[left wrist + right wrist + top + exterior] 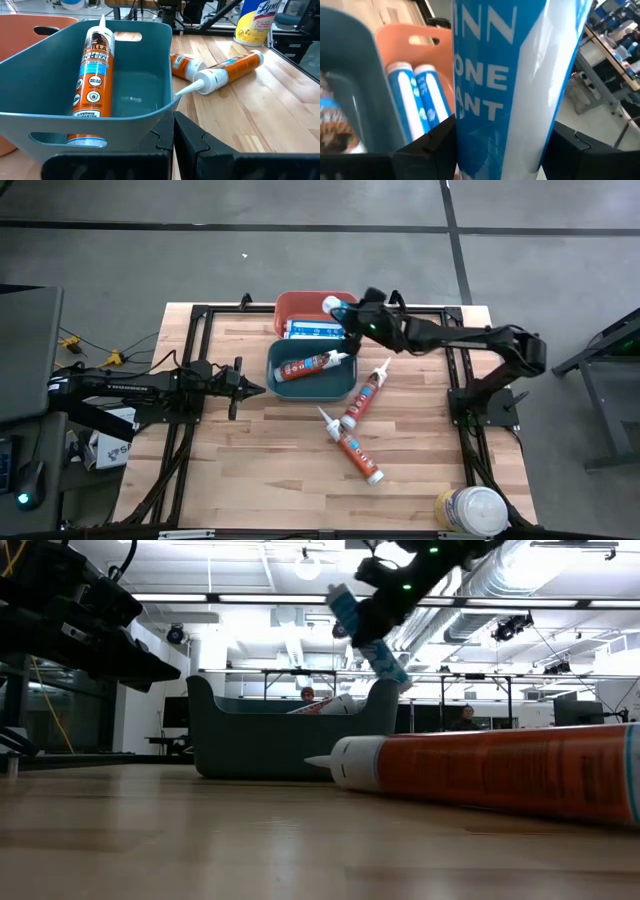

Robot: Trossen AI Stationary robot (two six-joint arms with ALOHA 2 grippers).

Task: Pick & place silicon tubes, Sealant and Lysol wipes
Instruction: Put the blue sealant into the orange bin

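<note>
Item in hand: slim blue-and-white plastic sealant cartridge (505, 85), printed lettering on the barrel. It is clamped across its barrel by the right end effector (352, 320), raised over the orange plastic bin (300, 302) at the far side of the wooden tabletop (250, 470). In the low view it hangs tilted above the bins.

Handling, judged: a rigid cylinder, moderately heavy when full, with a smooth glossy wall that could slip or swing if gripped off-centre. A hold across the mid-barrel suits it; the tapered nozzle is too thin and likely the weakest part.

Already stowed: two matching blue-and-white cartridges (415, 105) lying side by side in the orange bin. One orange-labelled caulk tube (92, 80) lies in the teal plastic bin (165, 105), nozzle up against the wall.

Loose on the tabletop: two orange-labelled tubes (365, 395) with white nozzles, just beside the teal bin and near each other; whether they touch is hard to tell.

Lysol wipes canister (470, 508): fat, white-lidded, yellow body, upright at the near right corner, well apart from the bins. Probably too wide for an easy pinch; light but bulky.

Left end effector (243, 388): waiting just beside the teal bin, its fingers drawn together, empty.
</note>
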